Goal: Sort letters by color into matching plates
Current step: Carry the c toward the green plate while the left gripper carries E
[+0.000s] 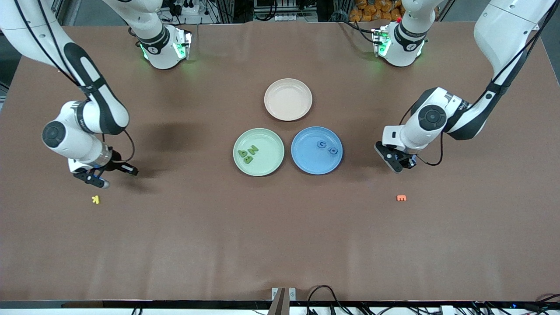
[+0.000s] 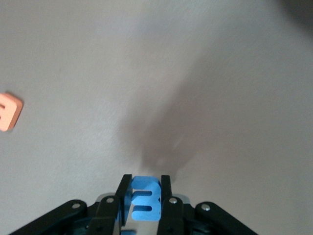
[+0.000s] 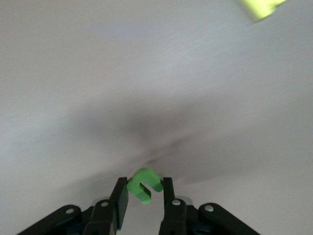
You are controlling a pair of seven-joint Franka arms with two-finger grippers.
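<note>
Nearest the front camera lie two loose letters: a yellow letter [image 1: 96, 199] toward the right arm's end of the table [image 1: 280, 245] and an orange letter [image 1: 401, 198] toward the left arm's end. Over the table just above the yellow one hangs the right gripper [image 3: 145, 195], clamped on a green letter [image 3: 144, 185]. Above the orange one, the left gripper [image 2: 145, 198] pinches a blue letter [image 2: 145, 198]. At mid-table, the green plate [image 1: 258, 152] holds three green letters [image 1: 247, 154], and the blue plate [image 1: 316, 150] beside it holds two blue letters [image 1: 327, 147]. Farther off sits a beige plate [image 1: 288, 99].
</note>
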